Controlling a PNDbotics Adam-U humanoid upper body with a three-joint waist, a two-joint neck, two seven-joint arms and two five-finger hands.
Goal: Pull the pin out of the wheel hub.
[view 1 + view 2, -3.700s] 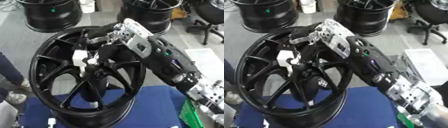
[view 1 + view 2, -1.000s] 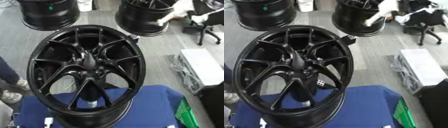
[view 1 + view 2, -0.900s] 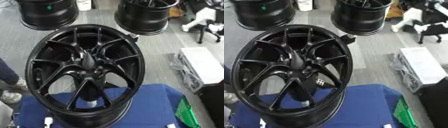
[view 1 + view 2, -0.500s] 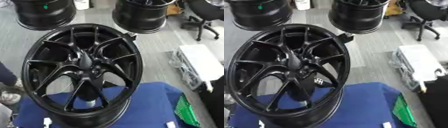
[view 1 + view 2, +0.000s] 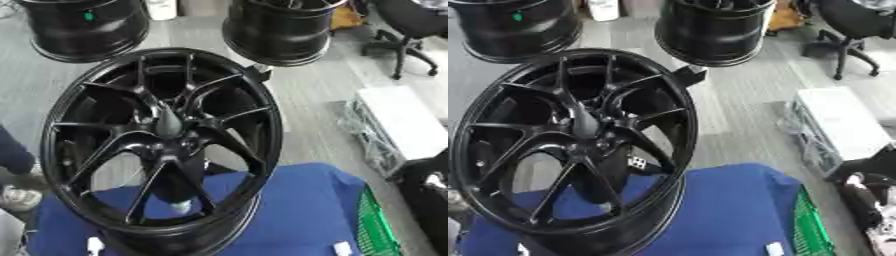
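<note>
We see one glossy black wheel lying flat on a blue cloth, spokes facing us. Two more black rims sit behind. Of our hands only part of the right one shows, so we cannot tell their fingers.

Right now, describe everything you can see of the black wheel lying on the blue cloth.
The black wheel lies flat on its barrel, its face up. It looks like glossy painted metal, with thin paired spokes running from a raised central hub to a deep rim. Its lower edge rests on the blue cloth. A dark conical pin shows at the hub, and no hand touches it.
</note>
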